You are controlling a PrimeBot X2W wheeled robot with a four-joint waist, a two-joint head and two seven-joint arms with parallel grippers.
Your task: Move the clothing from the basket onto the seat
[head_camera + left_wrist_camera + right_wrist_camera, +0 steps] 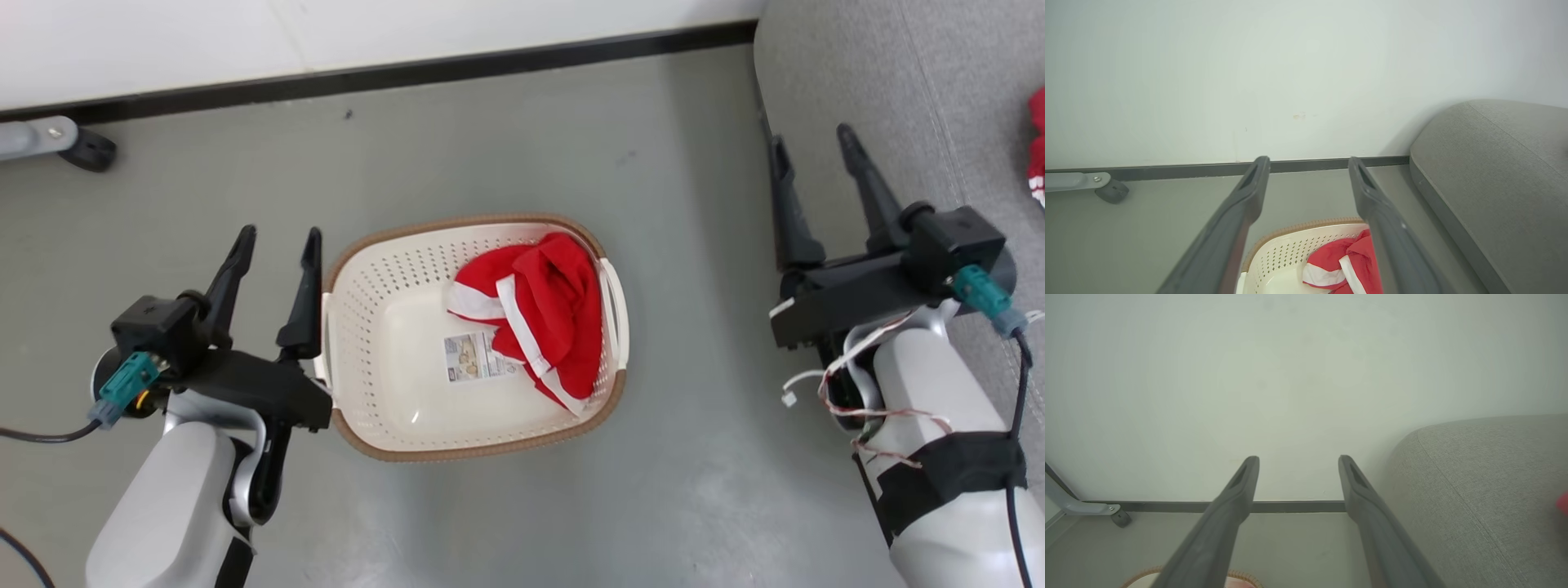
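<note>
A red garment with white stripes (539,306) lies crumpled in the right half of the cream basket (384,359), which stands on the grey floor; it also shows low in the left wrist view as clothing (1345,265) in the basket (1278,253). Another red piece (1037,155) lies on the grey seat (914,90) at the right edge, seen as a red patch (1563,503) on the seat (1478,490). My left gripper (277,237) hangs open just left of the basket, empty. My right gripper (812,139) stands open over the seat's edge, empty.
A white wall with a dark baseboard (408,75) runs along the far side. A grey leg with a black caster (82,147) stands at the far left. A paper sticker (473,358) lies on the basket's bottom.
</note>
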